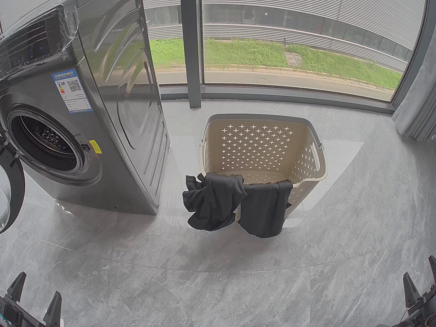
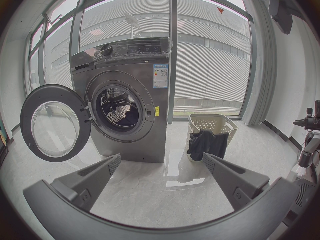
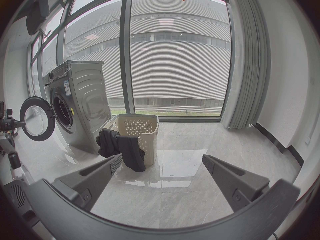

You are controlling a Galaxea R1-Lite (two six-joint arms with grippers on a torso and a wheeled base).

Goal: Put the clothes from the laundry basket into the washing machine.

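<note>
Left gripper (image 2: 160, 157) and right gripper (image 3: 161, 157) hang jaws spread, empty. Dark clothes (image 1: 213, 200) draped over the near rim of the laundry basket (image 1: 314, 159) look light, limp; best pinched at a bunched fold.

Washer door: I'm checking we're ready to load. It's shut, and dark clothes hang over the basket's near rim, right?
Not quite: the washer door is swung wide open, not shut, as the left wrist view shows. The rest holds: dark clothes hang over the basket's near rim.
</note>
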